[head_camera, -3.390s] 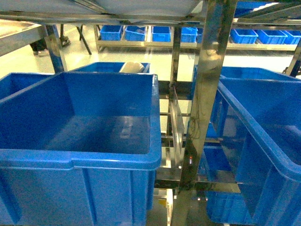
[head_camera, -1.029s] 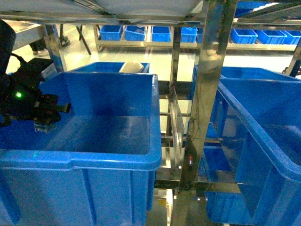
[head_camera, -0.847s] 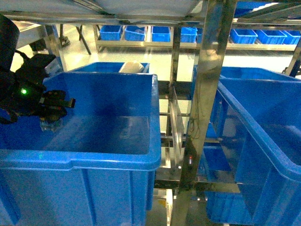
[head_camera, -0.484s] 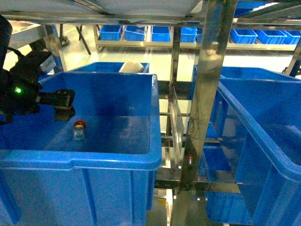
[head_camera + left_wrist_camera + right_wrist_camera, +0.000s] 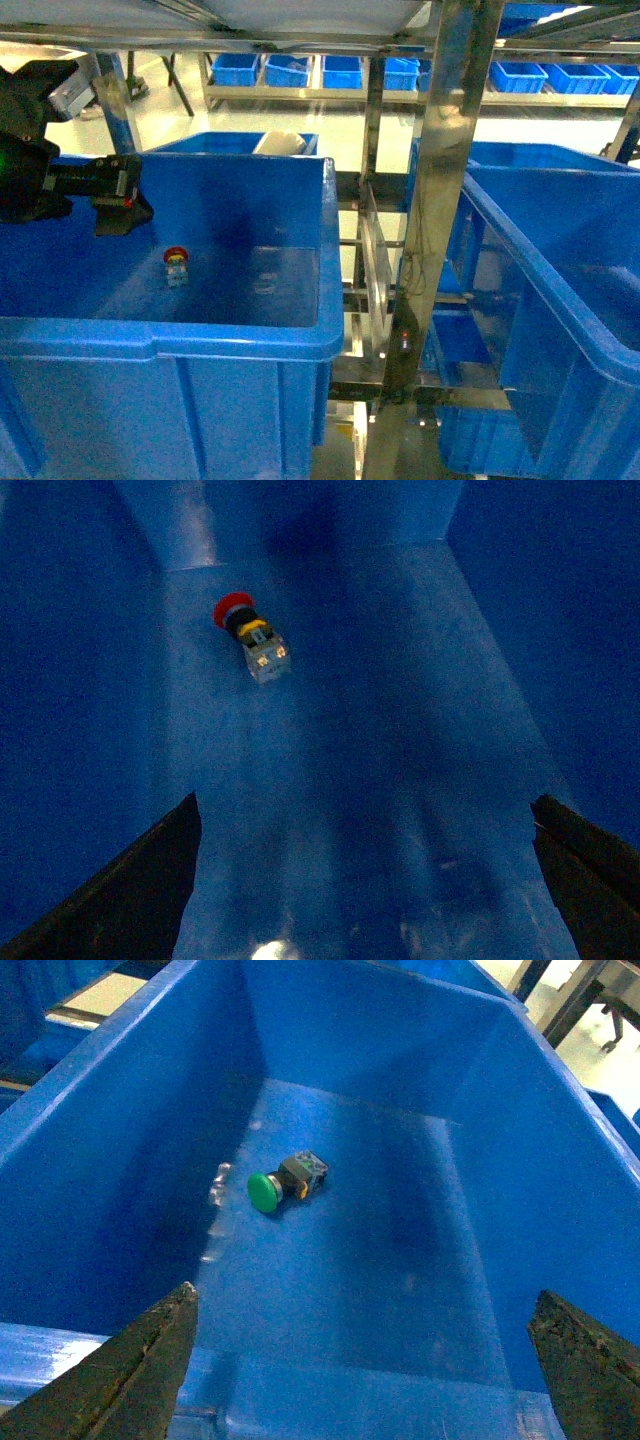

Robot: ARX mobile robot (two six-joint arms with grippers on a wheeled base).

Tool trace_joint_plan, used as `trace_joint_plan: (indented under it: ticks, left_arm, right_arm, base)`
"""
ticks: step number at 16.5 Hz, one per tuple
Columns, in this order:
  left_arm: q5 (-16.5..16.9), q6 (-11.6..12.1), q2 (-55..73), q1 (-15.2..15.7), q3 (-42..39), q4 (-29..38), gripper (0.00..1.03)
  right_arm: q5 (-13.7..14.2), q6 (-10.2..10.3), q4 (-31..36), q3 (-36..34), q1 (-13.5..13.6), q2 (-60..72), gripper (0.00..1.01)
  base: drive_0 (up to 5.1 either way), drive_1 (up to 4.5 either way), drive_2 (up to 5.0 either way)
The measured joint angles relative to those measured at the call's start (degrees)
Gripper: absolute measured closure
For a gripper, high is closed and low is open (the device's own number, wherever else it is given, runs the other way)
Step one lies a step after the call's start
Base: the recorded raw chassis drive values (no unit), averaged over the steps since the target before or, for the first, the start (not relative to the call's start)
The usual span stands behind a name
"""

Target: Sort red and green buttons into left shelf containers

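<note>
the red button (image 5: 176,265) lies on the floor of the left tub (image 5: 240,338), under the left gripper (image 5: 112,196), fingers released. the green button (image 5: 284,1183) lies in another tub (image 5: 90,1090), the right gripper's fingers spread. both look sorted; withdrawing seems next.

**Both grippers spread, nothing held**

The left gripper (image 5: 112,195) hangs at the far left of the head view, black fingers (image 5: 130,900) parted wide and empty. The right gripper (image 5: 365,1380), seen only by its own wrist camera, has its fingers equally splayed.
</note>
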Motion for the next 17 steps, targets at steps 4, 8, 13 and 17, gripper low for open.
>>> trace_joint_plan:
  ticks: [4,8,13,17]
  left_arm:
    - [6.32,-1.70,-16.59,3.39,-14.86,3.93,0.05]
    - [4.87,-4.94,-49.96,11.45,-40.81,13.42,0.05]
    - [0.98,-9.86,-78.75,4.79,-45.03,4.09,0.10]
    - [-8.02,-5.70,-84.83,0.35,-51.93,8.85,0.67]
  right_arm:
    - [0.00,0.00,0.00,0.00,0.00,0.00,0.03]
    - [0.00,0.02,0.00,0.00,0.00,0.00,0.03]
    - [-1.57,1.57,8.35,-1.49,-0.02,1.62,0.06]
    - [-0.79,14.69,31.12,-12.28,4.48,-6.67,0.63]
  base:
    - [0.0,0.00,0.0]
    - [0.0,0.00,0.0]
    - [0.0,0.00,0.0]
    - [0.0,0.00,0.0]
